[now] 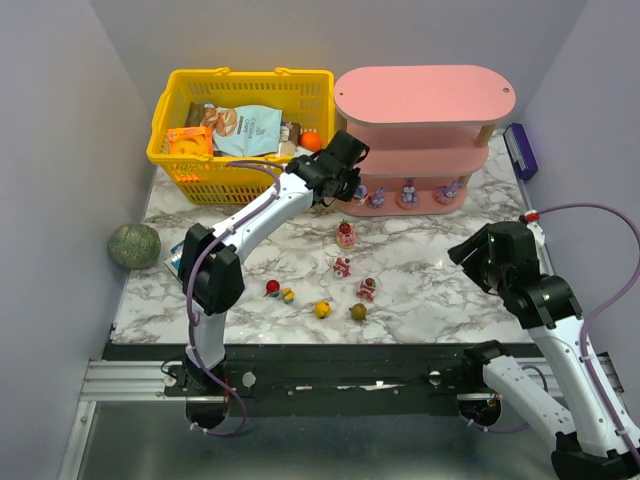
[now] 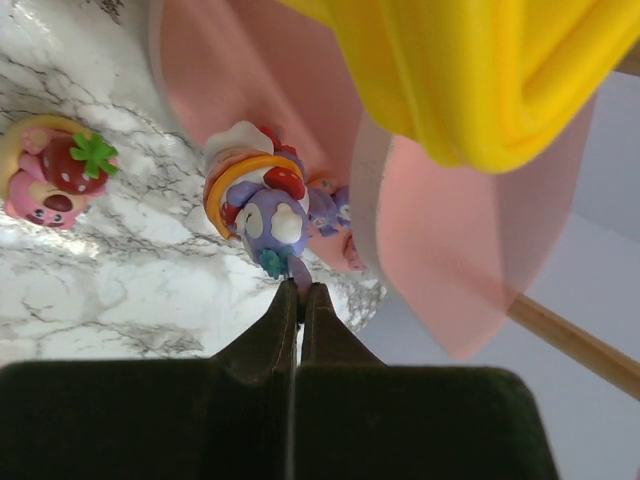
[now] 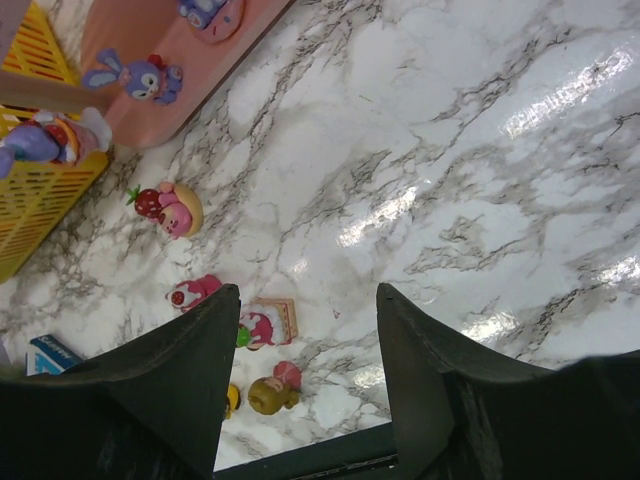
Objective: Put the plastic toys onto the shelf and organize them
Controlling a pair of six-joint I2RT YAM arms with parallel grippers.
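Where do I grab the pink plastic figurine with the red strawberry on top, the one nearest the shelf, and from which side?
Take the pink strawberry-topped plastic figurine by its wider lower body, straight down from above with the open right claw. It seems to stand upright on the marble table with free space all round; the strawberry looks too small to pinch.

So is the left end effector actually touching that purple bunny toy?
Touching. The left wrist view shows the left end effector closed on a thin tip of the purple bunny toy, no gap.
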